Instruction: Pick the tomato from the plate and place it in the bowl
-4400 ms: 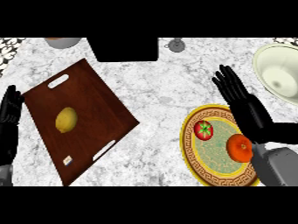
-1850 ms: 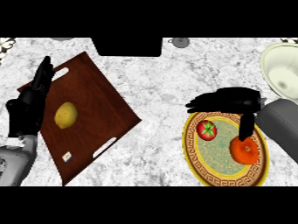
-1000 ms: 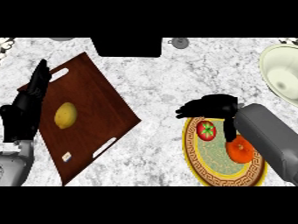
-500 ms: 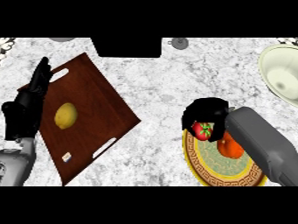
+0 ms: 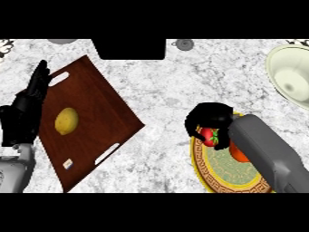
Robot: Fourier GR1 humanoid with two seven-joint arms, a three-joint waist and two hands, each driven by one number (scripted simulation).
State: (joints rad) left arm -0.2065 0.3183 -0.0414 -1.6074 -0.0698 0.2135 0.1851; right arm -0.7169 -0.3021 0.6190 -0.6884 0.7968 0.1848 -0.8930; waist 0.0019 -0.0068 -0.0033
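A red tomato with a green stem sits at the upper left of the gold-rimmed plate. My right hand is curled over it from above, fingers wrapping its top and left side. An orange fruit lies on the same plate, mostly hidden under my right forearm. The cream bowl stands at the far right, apart from the hand. My left hand rests open, fingers up, at the left edge of the wooden tray.
A dark wooden tray holds a yellow lemon at the left. A black block sits at the back edge, with a small grey knob beside it. Marble counter lies between tray and plate.
My right hand swung from open beside the plate to over it, lowered onto the tomato and curled round it. My left hand rose to the tray's left edge, then stayed there.
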